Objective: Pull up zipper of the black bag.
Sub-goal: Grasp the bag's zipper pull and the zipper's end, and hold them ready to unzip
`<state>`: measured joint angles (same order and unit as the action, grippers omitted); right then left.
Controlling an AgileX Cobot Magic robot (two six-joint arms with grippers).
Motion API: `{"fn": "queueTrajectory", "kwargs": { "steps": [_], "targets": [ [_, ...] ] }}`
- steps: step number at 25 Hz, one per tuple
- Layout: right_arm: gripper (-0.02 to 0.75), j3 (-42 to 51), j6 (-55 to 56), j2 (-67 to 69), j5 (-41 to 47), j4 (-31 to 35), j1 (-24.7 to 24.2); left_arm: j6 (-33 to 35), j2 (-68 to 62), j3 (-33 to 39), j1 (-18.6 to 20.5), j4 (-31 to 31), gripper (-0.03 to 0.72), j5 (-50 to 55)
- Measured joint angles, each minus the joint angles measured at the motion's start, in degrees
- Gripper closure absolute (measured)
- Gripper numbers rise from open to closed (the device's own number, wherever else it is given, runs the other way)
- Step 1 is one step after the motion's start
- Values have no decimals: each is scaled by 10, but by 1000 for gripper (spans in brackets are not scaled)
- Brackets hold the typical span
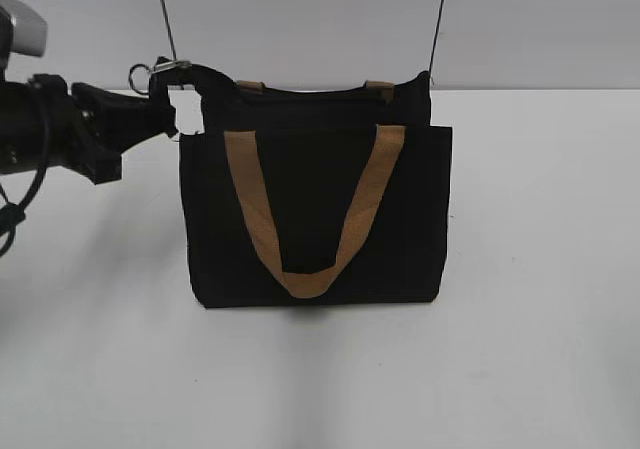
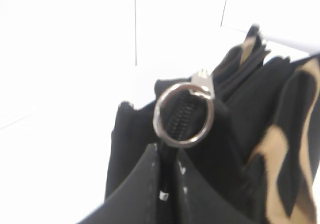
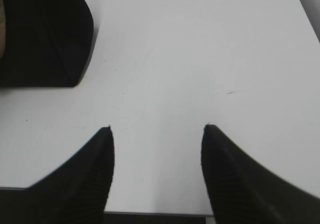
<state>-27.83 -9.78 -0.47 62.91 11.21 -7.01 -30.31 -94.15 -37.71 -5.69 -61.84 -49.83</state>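
Observation:
The black bag point(image 1: 318, 209) stands upright on the white table, tan strap handles point(image 1: 310, 269) hanging down its front. The zipper's silver pull tab with a metal ring point(image 1: 142, 72) sits at the bag's top left corner; it also shows in the left wrist view point(image 2: 184, 114), on the black zip line. My left gripper point(image 1: 168, 97) reaches in from the left and is shut point(image 2: 168, 153) on the black end of the zip line just below the ring. My right gripper point(image 3: 157, 128) is open and empty over bare table, with a corner of the bag point(image 3: 45, 34) at its upper left.
The white table point(image 1: 540, 269) stretches around the bag. Two thin dark cords point(image 1: 165, 14) hang in front of the white back wall. The table's near edge point(image 3: 150, 215) shows under my right gripper.

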Motion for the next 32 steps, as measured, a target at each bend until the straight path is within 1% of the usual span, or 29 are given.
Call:
{"fn": "queueTrajectory", "kwargs": {
  "steps": [5, 8, 11, 15, 32],
  "targets": [
    [302, 0, 0, 0, 0, 0, 0, -72, 91, 0, -1, -30, 673, 9],
    [302, 0, 0, 0, 0, 0, 0, -117, 135, 0, -2, -59, 673, 9],
    [302, 0, 0, 0, 0, 0, 0, -144, 154, 0, -2, -81, 673, 9],
    [302, 0, 0, 0, 0, 0, 0, -153, 157, 0, -2, -90, 673, 8],
    [302, 0, 0, 0, 0, 2, 0, -155, 157, 0, -2, -88, 673, 0]
  ]
}}
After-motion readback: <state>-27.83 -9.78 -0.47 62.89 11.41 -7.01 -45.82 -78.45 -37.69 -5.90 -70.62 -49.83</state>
